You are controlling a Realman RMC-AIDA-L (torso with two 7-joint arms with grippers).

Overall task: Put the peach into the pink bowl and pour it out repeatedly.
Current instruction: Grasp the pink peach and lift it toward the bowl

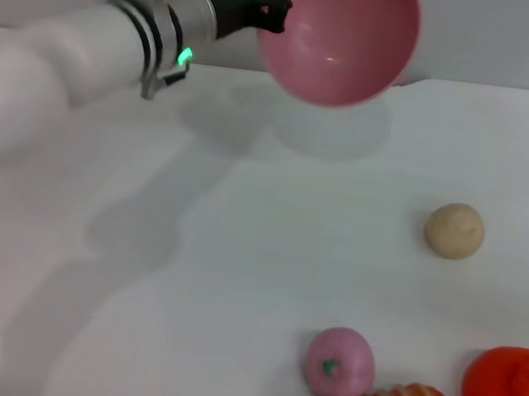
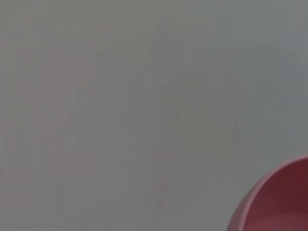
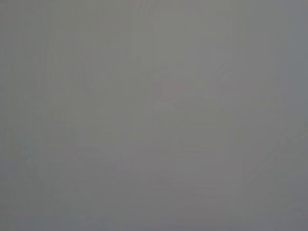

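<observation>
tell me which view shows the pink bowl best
The head view: the pink bowl shows nearly whole, tipped and held up by the left hand. The left wrist view catches only an edge; the right wrist view shows none of it.

A white table (image 1: pixel 239 252) under soft even light meets a plain grey wall (image 1: pixel 512 40) behind.
</observation>
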